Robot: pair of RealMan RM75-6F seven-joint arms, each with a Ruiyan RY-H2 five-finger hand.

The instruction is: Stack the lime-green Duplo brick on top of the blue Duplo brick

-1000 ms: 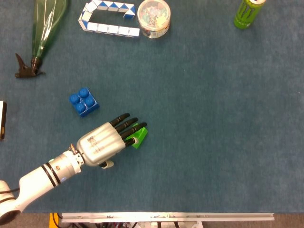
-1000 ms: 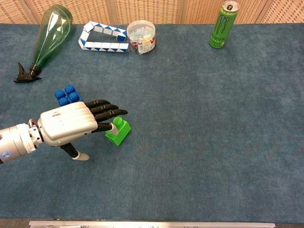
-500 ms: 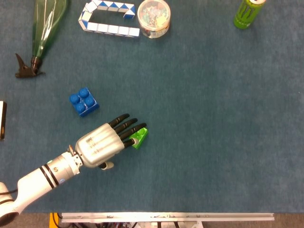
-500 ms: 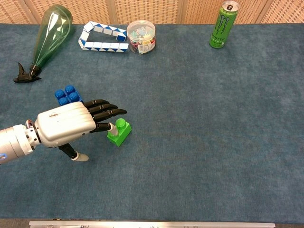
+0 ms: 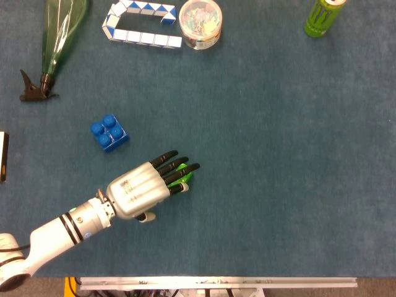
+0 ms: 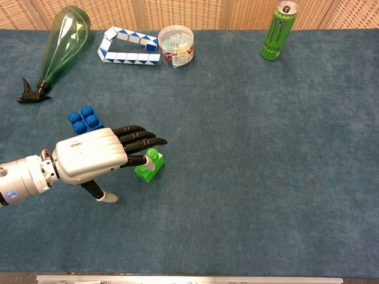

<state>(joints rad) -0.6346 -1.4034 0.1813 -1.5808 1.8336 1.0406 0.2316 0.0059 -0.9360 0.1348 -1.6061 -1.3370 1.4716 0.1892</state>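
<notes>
Left robot hand (image 6: 95, 158), fingers spread over the lime-green brick (image 6: 149, 165), seemingly ungripped; blue brick (image 5: 109, 132) at ten o'clock.

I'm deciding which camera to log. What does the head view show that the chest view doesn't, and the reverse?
Only the head view shows a dark object at the left edge. Only the chest view shows the wicker wall behind the table and most of the lime-green Duplo brick. Both show the left hand over that brick, the blue Duplo brick, the green bottle and the can.
</notes>
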